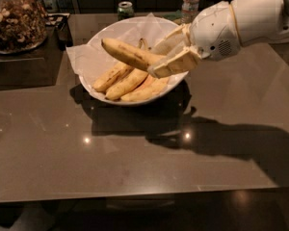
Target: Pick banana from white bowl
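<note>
The white bowl, lined with crinkled white paper, sits at the back middle of the table. Three plain yellow bananas lie bunched inside it. My gripper reaches in from the right and is shut on the right end of the flecked banana. It holds that banana lifted above the bunch, pointing up and left over the bowl. The white arm extends from the upper right.
A glass jar of nuts stands on a dark tray at the back left. A green can and a water bottle stand behind the bowl. The brown table stretches toward the front edge.
</note>
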